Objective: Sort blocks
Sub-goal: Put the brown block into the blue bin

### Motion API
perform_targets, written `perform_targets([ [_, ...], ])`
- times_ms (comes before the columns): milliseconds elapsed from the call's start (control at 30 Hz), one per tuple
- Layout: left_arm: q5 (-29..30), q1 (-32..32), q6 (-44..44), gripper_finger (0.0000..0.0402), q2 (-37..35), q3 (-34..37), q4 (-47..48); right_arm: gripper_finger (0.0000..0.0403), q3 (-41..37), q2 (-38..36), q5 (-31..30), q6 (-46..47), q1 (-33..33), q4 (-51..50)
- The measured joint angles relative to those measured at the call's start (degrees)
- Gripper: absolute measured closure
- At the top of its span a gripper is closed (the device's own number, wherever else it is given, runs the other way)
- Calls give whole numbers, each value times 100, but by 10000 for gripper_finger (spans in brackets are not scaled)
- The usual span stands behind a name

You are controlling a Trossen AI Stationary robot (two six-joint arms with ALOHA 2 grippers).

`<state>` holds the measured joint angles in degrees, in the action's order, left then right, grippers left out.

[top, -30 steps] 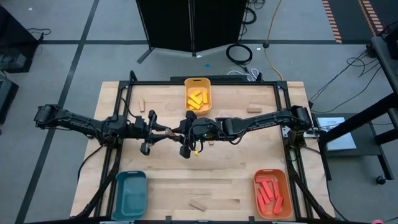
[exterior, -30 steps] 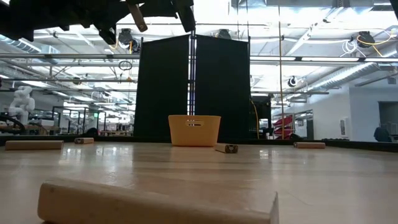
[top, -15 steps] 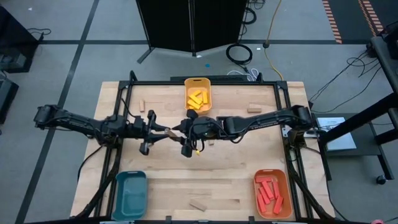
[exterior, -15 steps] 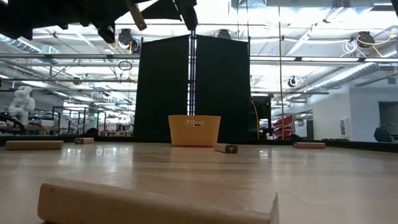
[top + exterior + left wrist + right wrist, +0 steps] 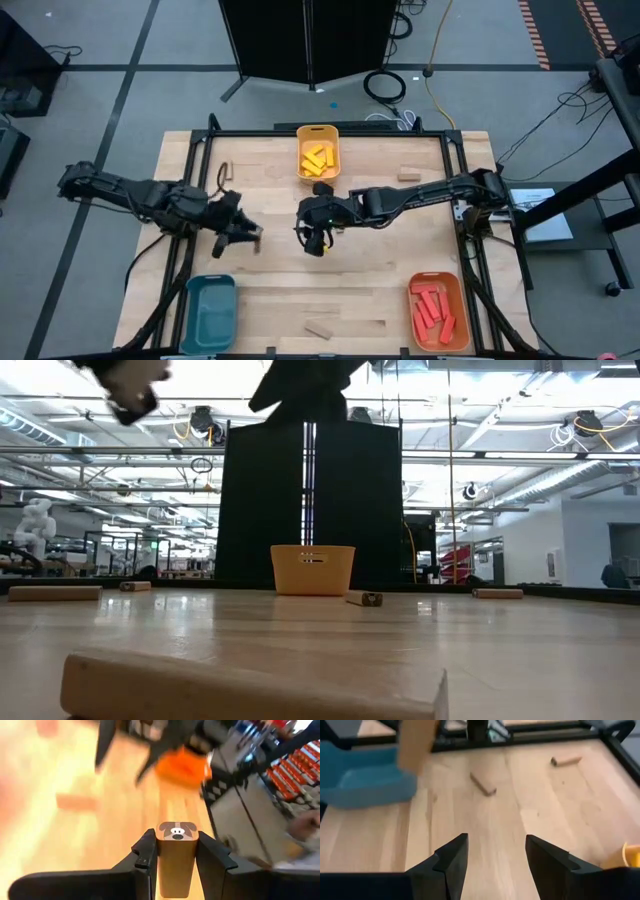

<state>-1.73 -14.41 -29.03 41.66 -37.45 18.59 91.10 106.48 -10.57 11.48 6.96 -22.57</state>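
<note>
My left gripper (image 5: 248, 236) hangs over the table's left half, beyond the teal tray (image 5: 210, 310), shut on a tan wooden block (image 5: 176, 856) with a dog-face sticker on its end. My right gripper (image 5: 317, 240) hovers over the table's middle, open, with only bare wood between its fingers (image 5: 451, 857). Yellow blocks lie in the yellow tray (image 5: 318, 133) at the far edge, and red blocks lie in the orange tray (image 5: 460, 312) at the near right. Loose tan blocks lie flat on the table at the far left (image 5: 227, 170), far right (image 5: 408, 175) and near edge (image 5: 322, 328). My left gripper pinches the tan block's two long sides (image 5: 161, 862) between its two fingers (image 5: 145, 856). The fingers run across the block, whose stickered end (image 5: 177, 830) faces my wrist camera. The block is lifted clear of the table.
The dark table frame (image 5: 190, 160) runs along the table's edges. The teal tray lies just nearside of my left gripper. In the low view a tan block (image 5: 250, 685) lies close in front, and the yellow tray (image 5: 312, 568) stands at the far edge.
Both grippers met over the table's middle with the tan block between them. My left gripper has since pulled away toward the table's left and near edge, turning, and carries the block alone. My right gripper has let go and tipped downward, staying near the middle.
</note>
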Motion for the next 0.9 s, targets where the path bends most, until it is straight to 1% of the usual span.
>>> perform_targets([
  [100,-254,-254,-1212,312,133,-476,1061,225,-1,0,2,3,81,-166],
  [200,-413,-568,-2617,312,271,-619,1790,225,2,0,1,0,177,-286],
  [367,-495,-1298,-5233,312,622,-461,2346,225,-144,0,6,-27,364,-376],
  [467,-659,-1789,-6645,312,958,-420,2409,225,-314,2,17,-58,463,-398],
  [600,-1135,-2373,-7749,310,1459,-420,2351,225,-563,2,13,-62,545,-386],
  [700,-1298,-2780,-8337,308,1824,-420,2247,225,-721,2,18,-59,558,-405],
  [833,-1305,-3135,-8889,307,2276,-420,2035,225,-918,2,13,-38,553,-300],
  [900,-1309,-3200,-8927,306,2475,-418,1900,225,-977,4,13,-56,553,-228],
])
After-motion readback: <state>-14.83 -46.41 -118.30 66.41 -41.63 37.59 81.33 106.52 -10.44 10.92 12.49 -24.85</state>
